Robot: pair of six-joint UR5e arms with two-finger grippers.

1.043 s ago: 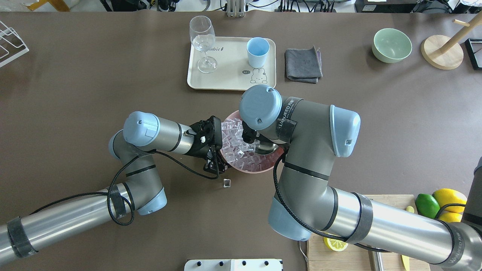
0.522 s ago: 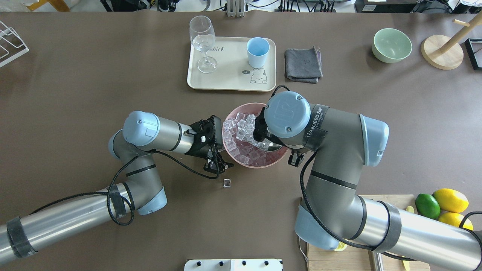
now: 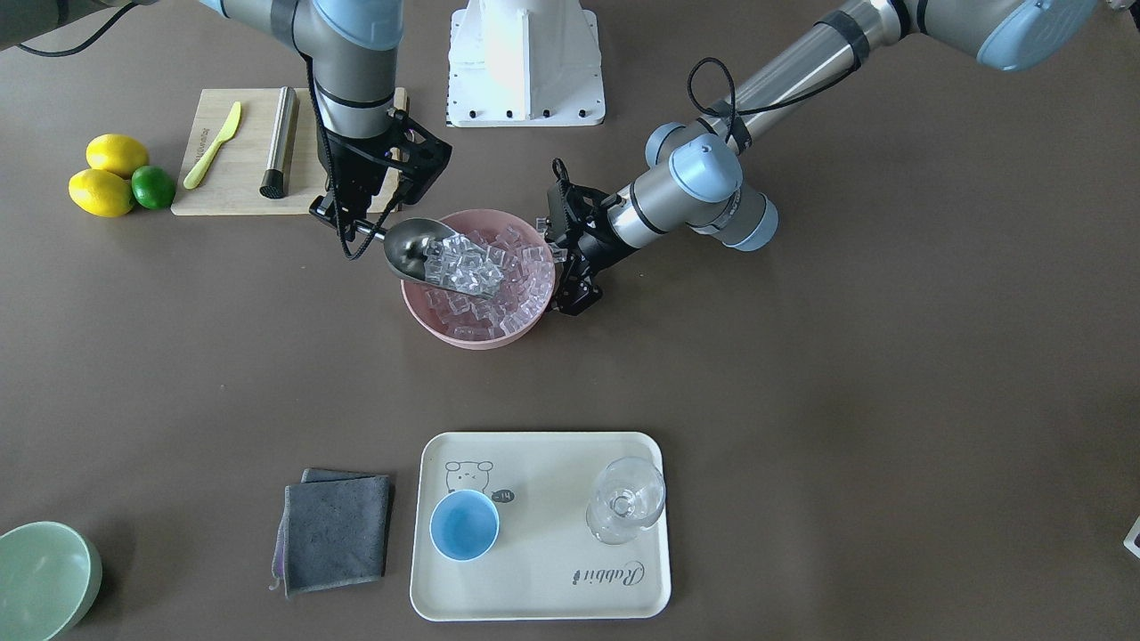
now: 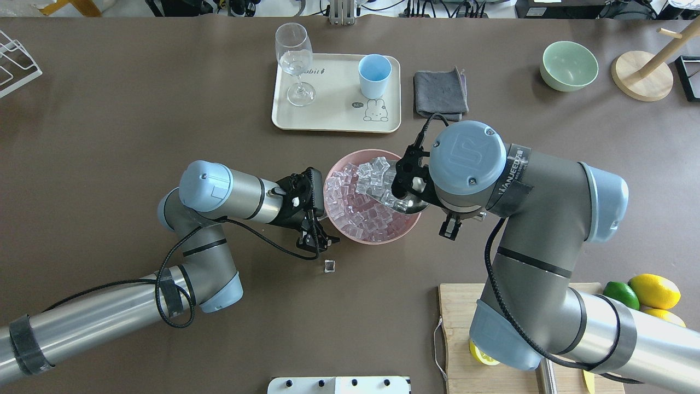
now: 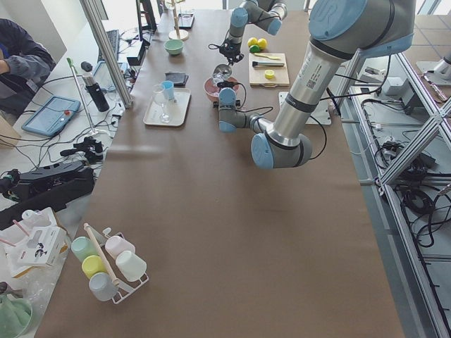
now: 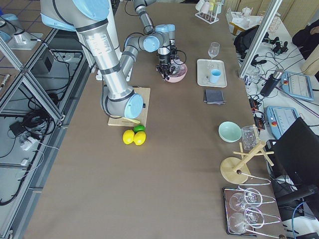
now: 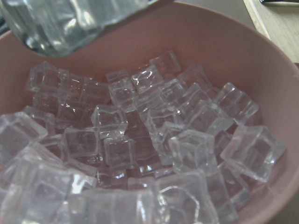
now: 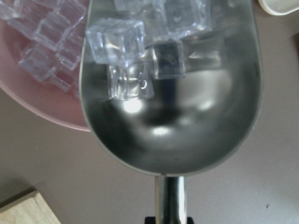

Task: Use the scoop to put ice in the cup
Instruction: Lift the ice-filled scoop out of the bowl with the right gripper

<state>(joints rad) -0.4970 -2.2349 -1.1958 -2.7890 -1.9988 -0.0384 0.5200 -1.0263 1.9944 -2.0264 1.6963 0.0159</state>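
1. The right gripper is clenched on the short handle of the steel scoop, and there's a load on board: several clear cubes sit in the front of the trough.
2. From the right wrist, the scoop has its open mouth over the pink bowl. The rounded back of the trough and the handle hang out past the rim, above the brown table.
3. The rest of the ice lies heaped in that pink bowl, a thick pile of glassy cubes covering the bottom.
4. Over on the far side of the bowl, the left gripper is right up against the rim. Whether it is pinching the rim or only resting beside it, I cannot tell from these views.
5. One stray cube lies alone on the table, just outside the bowl on the robot's side, near the left gripper.
6. The light-blue cup stands upright on the cream tray, well apart from the bowl and beyond it. Nothing shows inside it.
7. A wine glass shares the tray, at its other end from the cup.
8. A folded grey cloth lies just beside the tray on the cup's side.
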